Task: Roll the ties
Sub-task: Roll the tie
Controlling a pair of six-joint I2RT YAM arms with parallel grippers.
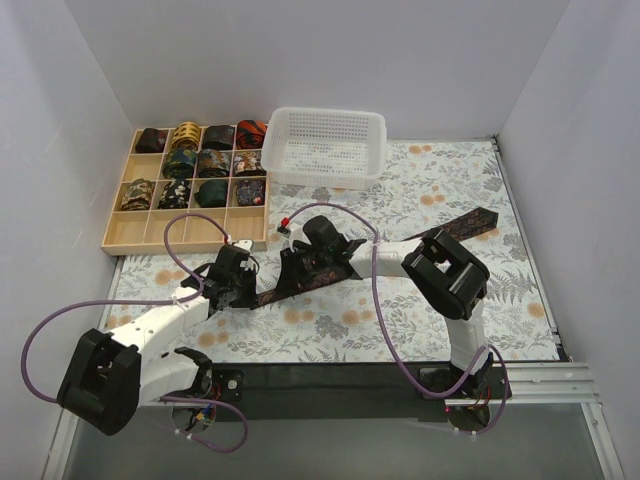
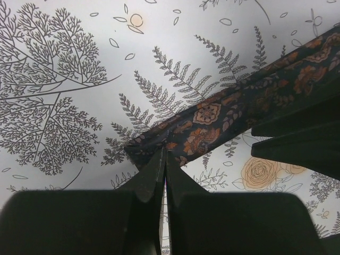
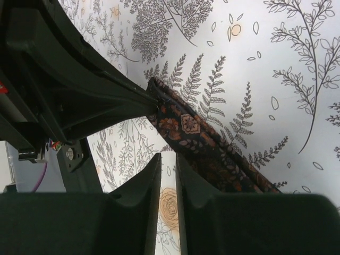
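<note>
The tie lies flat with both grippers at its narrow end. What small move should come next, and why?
Probably the left gripper should curl the tip it seems to pinch back over the tie to start a coil: the strip lies flat and unrolled, and the right gripper sits beside it, holding nothing.

The tray [image 1: 186,246] sits rear left on the surface [image 1: 440,180], rolled ties [image 1: 200,165] in it, the basket [image 1: 325,178] just right. An unrolled tie [image 1: 470,224] lies diagonally across the middle.
</note>
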